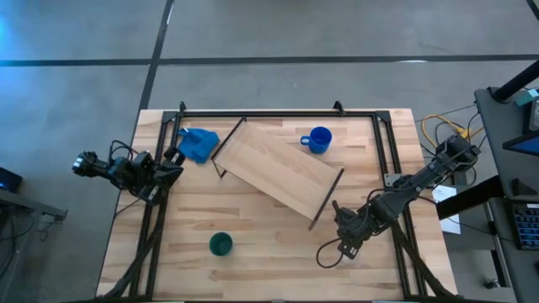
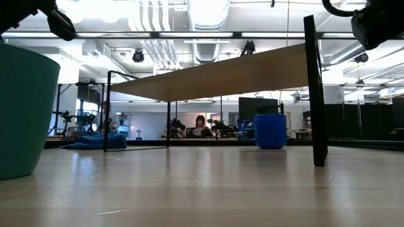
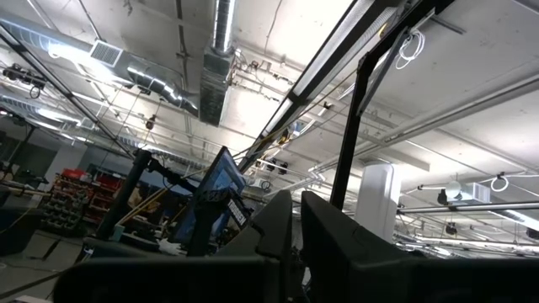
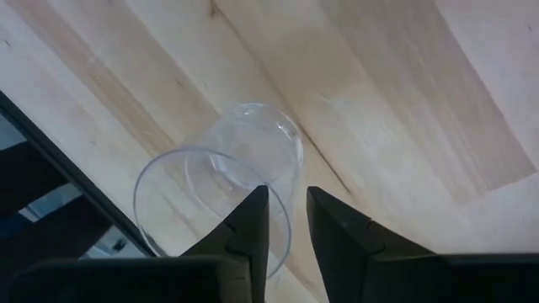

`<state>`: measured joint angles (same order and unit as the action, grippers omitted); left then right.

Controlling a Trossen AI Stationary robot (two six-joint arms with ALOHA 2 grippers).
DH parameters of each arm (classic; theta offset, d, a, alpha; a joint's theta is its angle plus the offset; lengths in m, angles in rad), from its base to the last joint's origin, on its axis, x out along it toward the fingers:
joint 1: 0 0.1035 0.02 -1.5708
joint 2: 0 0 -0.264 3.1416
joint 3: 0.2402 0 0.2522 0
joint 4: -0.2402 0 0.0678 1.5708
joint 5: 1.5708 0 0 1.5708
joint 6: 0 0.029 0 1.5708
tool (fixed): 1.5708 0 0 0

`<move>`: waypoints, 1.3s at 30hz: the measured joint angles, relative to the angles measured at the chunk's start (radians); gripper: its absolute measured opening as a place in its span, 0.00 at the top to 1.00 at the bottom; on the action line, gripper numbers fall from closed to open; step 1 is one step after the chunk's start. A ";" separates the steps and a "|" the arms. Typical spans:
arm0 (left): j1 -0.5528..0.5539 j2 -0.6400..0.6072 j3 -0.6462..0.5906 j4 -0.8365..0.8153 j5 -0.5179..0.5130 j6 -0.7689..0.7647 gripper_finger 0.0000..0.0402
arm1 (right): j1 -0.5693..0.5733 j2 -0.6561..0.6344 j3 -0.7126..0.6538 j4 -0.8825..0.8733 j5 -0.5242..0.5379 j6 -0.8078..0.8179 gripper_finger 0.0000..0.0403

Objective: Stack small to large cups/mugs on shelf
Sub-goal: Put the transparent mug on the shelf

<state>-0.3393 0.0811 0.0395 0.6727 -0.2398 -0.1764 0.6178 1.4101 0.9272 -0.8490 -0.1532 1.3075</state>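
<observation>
The shelf (image 1: 278,168) stands slantwise in the middle of the table on its dark rod frames, its plank (image 2: 221,79) raised above the tabletop. The blue mug (image 1: 318,140) stands on the table beyond it. The dark green cup (image 1: 221,244) stands near the front edge. My right gripper (image 1: 340,220) is by the shelf's near right end, closing on the clear glass cup (image 4: 227,177). My left gripper (image 1: 173,158) is at the table's left side, shut and empty, pointing upward. My right gripper is closing on the clear glass cup at its rim (image 4: 282,223), with one finger (image 4: 248,223) inside and one finger (image 4: 337,231) outside. The fingers come from above, pointing down. The cup is below them, mouth toward the gripper, tilted.
A blue cloth (image 1: 198,143) lies at the far left by the shelf's end. A dark frame (image 1: 278,111) runs along the table's far edge and sides. Bare wood lies between the green cup and my right gripper. A person (image 2: 201,125) sits in the room behind.
</observation>
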 joint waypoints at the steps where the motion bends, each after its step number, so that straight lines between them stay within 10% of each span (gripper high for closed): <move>1: 0.000 0.000 0.000 0.000 0.000 0.000 0.96 | 0.000 0.000 0.000 0.000 0.000 0.000 0.82; 18: 0.000 0.000 0.000 0.000 0.000 0.000 0.96 | 0.000 0.000 -0.041 -0.002 -0.002 -0.007 0.98; 27: 0.000 0.000 0.000 0.000 0.000 0.000 0.96 | -0.003 -0.002 0.197 -0.019 -0.026 -0.096 0.98; 39: 0.000 0.000 0.000 0.000 0.000 0.000 0.96 | -0.120 -0.002 0.689 -0.195 0.551 -0.555 0.98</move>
<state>-0.3390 0.0810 0.0395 0.6727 -0.2398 -0.1764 0.4980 1.4086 1.6165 -1.0436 0.3977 0.7524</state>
